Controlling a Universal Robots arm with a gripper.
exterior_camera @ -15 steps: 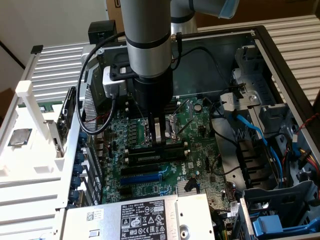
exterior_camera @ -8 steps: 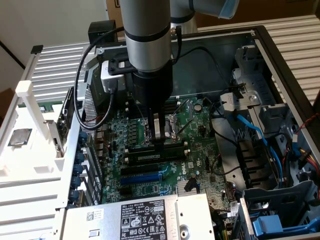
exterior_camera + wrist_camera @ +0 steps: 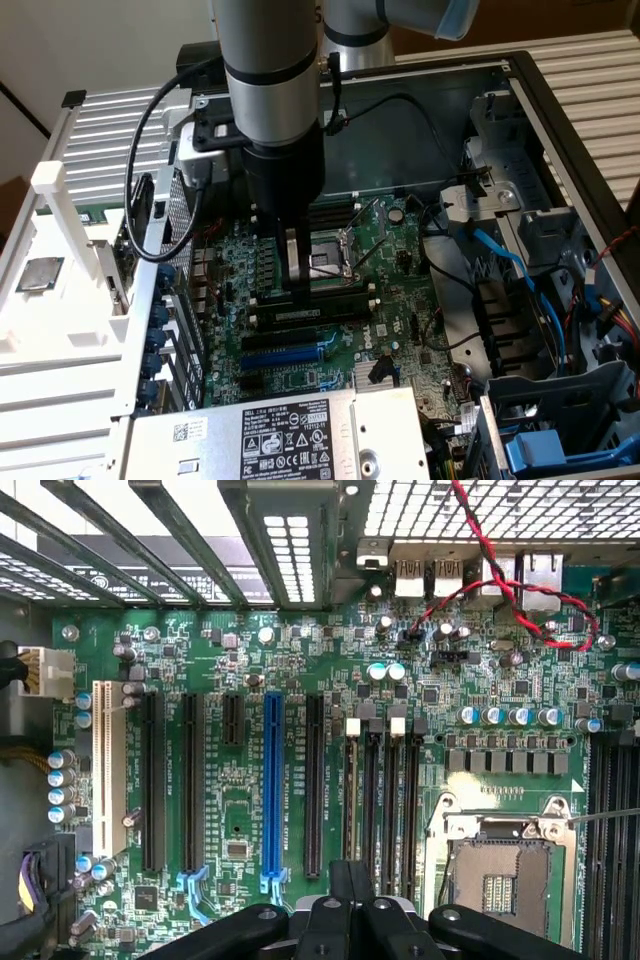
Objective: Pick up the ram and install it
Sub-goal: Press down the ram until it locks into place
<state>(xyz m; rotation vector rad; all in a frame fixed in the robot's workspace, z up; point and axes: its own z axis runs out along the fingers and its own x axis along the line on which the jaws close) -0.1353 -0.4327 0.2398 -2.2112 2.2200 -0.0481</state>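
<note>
My jaws are closed, gripper (image 3: 300,272) pressing down on the ram (image 3: 312,297) lying in a memory slot beside the CPU socket (image 3: 330,256), mid-motherboard (image 3: 400,270). Seating step, I judge. Next calls for firm, even pressure until clips latch.

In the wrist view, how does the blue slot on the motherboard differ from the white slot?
The blue slot stands between black slots; the white slot stands near the board's edge, by a white connector. The blue slot ends in a blue latch; the white slot shows none. Both are long, narrow and parallel.
</note>
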